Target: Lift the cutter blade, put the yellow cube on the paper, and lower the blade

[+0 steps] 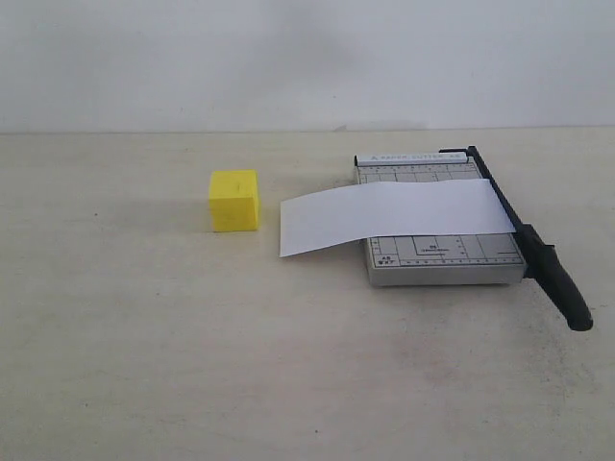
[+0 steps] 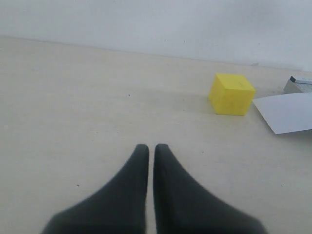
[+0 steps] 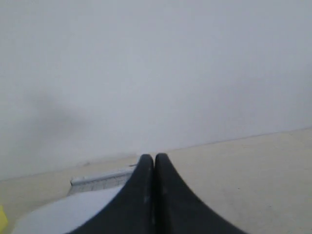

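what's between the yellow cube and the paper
Nothing: only a narrow strip of bare table separates the cube from the paper, clear in the exterior view.

trimmer board (image 1: 442,257): middle lies under the paper (image 1: 394,216); printed scale too small to read.
cutter blade (image 1: 531,245): can't tell whether the paper's end slips beneath it.
left claw (image 2: 151,146): soft-focused, its base cut off at the picture's edge.
right claw (image 3: 154,156): base cut off likewise; it screens part of the trimmer board and paper.
yellow cube (image 3: 2,219): only a blurred sliver at the right wrist view's edge.
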You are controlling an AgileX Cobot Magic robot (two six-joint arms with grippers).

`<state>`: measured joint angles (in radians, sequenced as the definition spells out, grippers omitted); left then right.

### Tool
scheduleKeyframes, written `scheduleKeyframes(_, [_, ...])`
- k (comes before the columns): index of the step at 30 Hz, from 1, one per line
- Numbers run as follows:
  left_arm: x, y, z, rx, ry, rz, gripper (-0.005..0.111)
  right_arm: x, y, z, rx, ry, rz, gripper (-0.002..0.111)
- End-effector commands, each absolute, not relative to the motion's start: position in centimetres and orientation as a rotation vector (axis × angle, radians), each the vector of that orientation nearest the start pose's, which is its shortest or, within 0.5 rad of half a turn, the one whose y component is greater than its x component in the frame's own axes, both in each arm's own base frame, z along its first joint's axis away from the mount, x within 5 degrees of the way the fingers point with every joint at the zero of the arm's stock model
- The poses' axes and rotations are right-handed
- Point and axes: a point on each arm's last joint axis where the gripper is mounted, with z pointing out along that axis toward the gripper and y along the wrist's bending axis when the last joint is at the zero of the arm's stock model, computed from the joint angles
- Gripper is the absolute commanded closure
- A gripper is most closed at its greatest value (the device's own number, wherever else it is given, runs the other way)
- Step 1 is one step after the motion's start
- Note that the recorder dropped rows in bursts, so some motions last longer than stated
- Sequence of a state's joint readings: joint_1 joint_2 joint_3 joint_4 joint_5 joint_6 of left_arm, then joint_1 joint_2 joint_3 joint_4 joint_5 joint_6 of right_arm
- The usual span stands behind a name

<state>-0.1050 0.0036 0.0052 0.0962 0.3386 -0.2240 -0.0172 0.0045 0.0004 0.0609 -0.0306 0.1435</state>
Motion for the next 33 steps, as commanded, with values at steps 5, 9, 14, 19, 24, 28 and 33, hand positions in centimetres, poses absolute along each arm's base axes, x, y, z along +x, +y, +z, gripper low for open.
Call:
scheduleKeyframes(5, [5.4, -0.3, 18.4, -0.054, 1.813, -0.142, 0.102, 5.5, -0.2, 22.4, 0.264, 1.344, 0.28, 0.108])
scheduleKeyframes(9, [5.4, -0.3, 18.4, -0.054, 1.813, -0.142, 0.102, 7.5, -0.3, 21.6, 0.313, 1.491, 0.278, 0.108])
scheduleKeyframes(14, [5.4, -0.3, 18.4, -0.054, 1.813, -0.142, 0.102, 11.1, -0.1, 17.0, 0.388, 1.967, 0.232, 0.108])
scheduleKeyframes(19, [5.4, -0.3, 18.4, -0.054, 1.813, -0.142, 0.102, 14.1, 1.5, 14.6, 0.181, 2.239, 0.208, 0.106])
scheduleKeyframes(24, [5.4, -0.3, 18.4, -0.054, 1.813, -0.142, 0.102, 15.3, 4.1, 14.8, -0.13, 2.276, 0.255, 0.065])
scheduleKeyframes(28, [5.4, -0.3, 18.4, -0.054, 1.813, -0.142, 0.102, 15.6, 4.3, 15.1, -0.075, 2.262, 0.284, 0.045])
scheduleKeyframes(33, [5.4, -0.3, 18.4, -0.054, 1.813, -0.142, 0.102, 15.7, 4.3, 15.2, -0.105, 2.245, 0.262, 0.05])
